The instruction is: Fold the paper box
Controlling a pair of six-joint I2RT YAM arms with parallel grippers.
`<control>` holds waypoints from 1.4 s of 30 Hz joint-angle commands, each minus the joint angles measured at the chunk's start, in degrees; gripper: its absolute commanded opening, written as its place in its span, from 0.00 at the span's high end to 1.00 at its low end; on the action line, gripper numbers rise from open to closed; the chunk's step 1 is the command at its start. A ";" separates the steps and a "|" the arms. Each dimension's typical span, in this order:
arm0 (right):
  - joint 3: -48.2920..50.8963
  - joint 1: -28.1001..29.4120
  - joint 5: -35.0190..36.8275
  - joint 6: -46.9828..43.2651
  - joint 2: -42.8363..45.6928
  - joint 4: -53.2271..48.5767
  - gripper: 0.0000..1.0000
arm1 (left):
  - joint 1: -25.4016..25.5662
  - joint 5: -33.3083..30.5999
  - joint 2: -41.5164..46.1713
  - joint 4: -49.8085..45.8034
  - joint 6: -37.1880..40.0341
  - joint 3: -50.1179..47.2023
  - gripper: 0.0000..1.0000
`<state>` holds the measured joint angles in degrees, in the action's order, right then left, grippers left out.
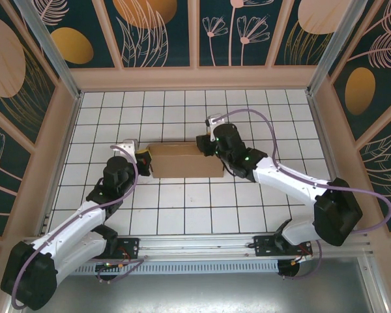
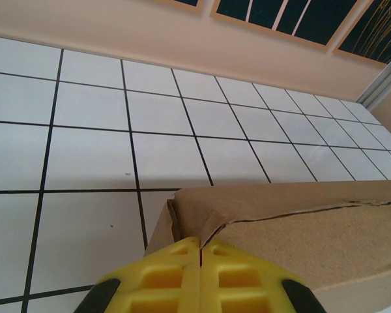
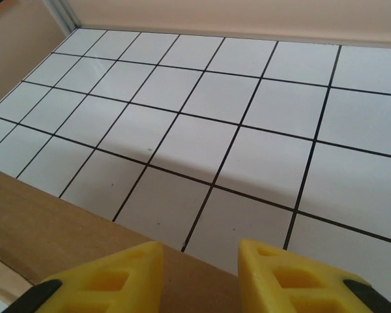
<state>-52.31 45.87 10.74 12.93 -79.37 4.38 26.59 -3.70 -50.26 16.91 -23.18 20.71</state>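
Yellow fingertips of the left gripper (image 2: 201, 246), pressed flat together with no gap between them, sit against the left end of the paper box (image 2: 293, 228); whether they push on the cardboard or merely rest beside it cannot be told. An uneven seam runs along the box's upper face from that corner toward the right. Seen from above, the box lies near the middle of the tiled table (image 1: 182, 215), largely closed into a flat rectangular form, with its long axis running left to right between the two arms. The right gripper (image 3: 201, 251) stands at the opposite end, over the far right corner, with its jaws spread and a clear gap between them. A brown edge of the box passes beneath and between its fingers, but no firm pinch is visible. Each gripper thus has one short end of the box close at hand, the left arm at the left end and the right arm at the right. Judged from this layout, the coming move turns on both grippers opening and then closing together on the two ends of the box.
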 commanded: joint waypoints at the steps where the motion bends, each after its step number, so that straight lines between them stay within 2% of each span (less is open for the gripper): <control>1: 3.83 0.78 2.58 1.48 0.01 0.84 0.65 | -0.02 -0.12 -0.16 -9.74 -0.62 -0.25 0.93; 4: 5.15 1.32 3.37 1.92 -0.17 1.67 0.65 | -0.05 -0.17 0.44 -10.12 -1.24 0.38 0.85; 8: 5.96 1.76 4.36 2.21 -0.30 2.03 0.65 | -0.05 0.51 2.60 -11.26 -2.13 1.49 0.69; 11: 6.48 1.84 4.74 2.28 -0.51 2.21 0.65 | -0.05 0.97 5.56 -12.41 -2.71 2.23 0.62; 18: 5.84 1.86 5.06 2.45 -0.86 1.83 0.64 | -0.05 3.66 10.86 -16.35 -2.36 4.41 0.58; 24: 4.46 1.93 5.13 2.47 -1.64 0.87 0.64 | -0.05 8.53 13.94 -16.99 -2.39 5.44 0.47; 27: 5.15 2.15 4.74 2.45 -1.66 1.24 0.64 | -0.06 7.28 14.36 -18.20 -5.84 8.04 0.42; 34: 6.61 2.61 4.83 2.71 -1.49 1.84 0.65 | -0.05 0.42 4.90 -20.11 -12.17 14.71 0.38; 42: 6.88 2.65 5.21 2.62 -1.13 1.80 0.65 | -0.13 0.60 -3.89 -11.82 -13.88 11.53 0.41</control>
<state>-47.81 47.99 15.46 13.85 -78.96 10.20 26.48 -2.24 -53.23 1.08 -35.22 34.11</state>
